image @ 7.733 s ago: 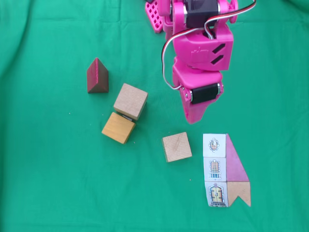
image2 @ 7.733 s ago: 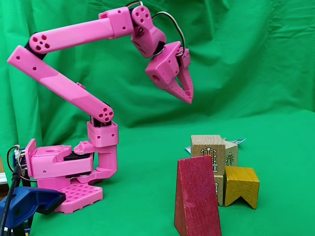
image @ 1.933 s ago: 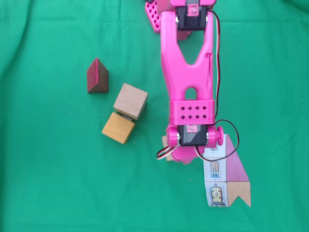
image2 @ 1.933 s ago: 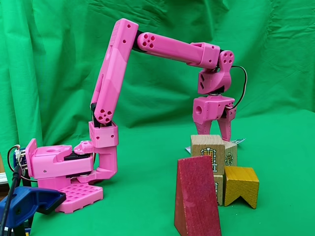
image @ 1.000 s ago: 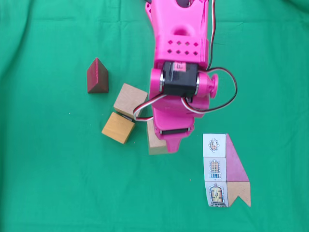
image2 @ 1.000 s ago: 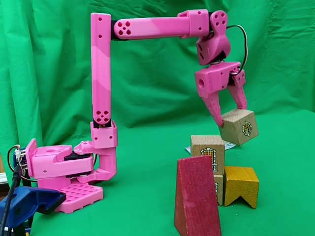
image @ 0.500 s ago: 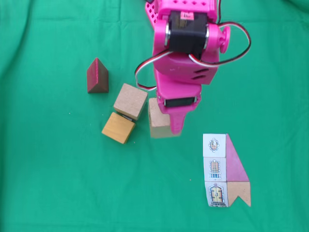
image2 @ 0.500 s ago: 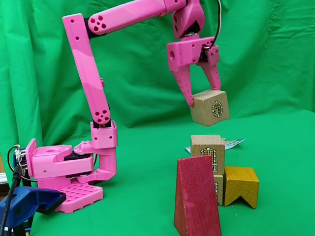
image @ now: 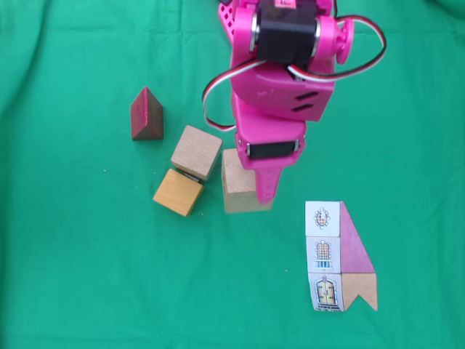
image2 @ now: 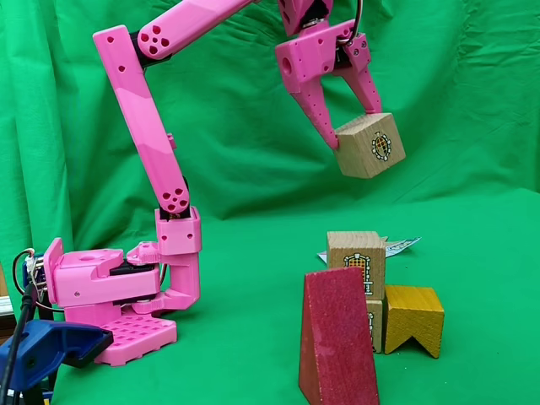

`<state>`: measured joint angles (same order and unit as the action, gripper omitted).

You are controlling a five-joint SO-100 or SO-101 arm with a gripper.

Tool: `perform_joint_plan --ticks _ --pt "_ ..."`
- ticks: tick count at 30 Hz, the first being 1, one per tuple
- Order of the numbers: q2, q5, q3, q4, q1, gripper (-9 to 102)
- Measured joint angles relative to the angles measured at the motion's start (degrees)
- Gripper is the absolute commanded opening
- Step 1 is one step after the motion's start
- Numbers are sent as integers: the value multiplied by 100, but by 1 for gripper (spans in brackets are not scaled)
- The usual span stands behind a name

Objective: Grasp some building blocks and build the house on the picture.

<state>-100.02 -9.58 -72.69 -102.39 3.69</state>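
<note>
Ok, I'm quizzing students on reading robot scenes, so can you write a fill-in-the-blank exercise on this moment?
1. The hand holds a tan cube up in the ____.
2. The prism lying on the cloth is dark ____.
3. A tan block is stacked on another, beside the ____ block.
4. The card shows ____ white squares.

Missing words: air; red; orange-yellow; three

place: hobby bench studio | cue: green cloth backdrop (image2: 472, 101) and tabletop
</note>
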Motion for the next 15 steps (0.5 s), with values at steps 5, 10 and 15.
perform_joint_plan --ticks 5,10,15 --pt "44 35 0 0 510 18" --pt "44 26 0 0 967 18" --pt "44 35 0 0 1494 18"
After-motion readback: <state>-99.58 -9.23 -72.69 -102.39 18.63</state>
